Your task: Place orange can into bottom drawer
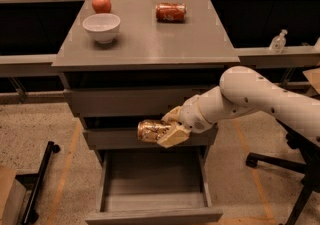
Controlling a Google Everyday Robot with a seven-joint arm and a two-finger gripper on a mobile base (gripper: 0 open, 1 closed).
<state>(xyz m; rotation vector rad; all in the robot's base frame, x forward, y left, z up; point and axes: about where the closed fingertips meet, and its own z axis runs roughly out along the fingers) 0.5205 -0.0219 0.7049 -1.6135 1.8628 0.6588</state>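
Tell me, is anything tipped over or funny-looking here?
A little. The red can lies on its side on the cabinet top instead of standing. The bottom drawer hangs wide open, and the gripper holds the orange can sideways above it, in front of the middle drawer. Nothing looks spilled or broken.

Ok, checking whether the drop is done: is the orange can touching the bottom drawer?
Apart. The camera view shows the gripper holding the orange can level with the middle drawer, above the open bottom drawer, its empty inside visible beneath.
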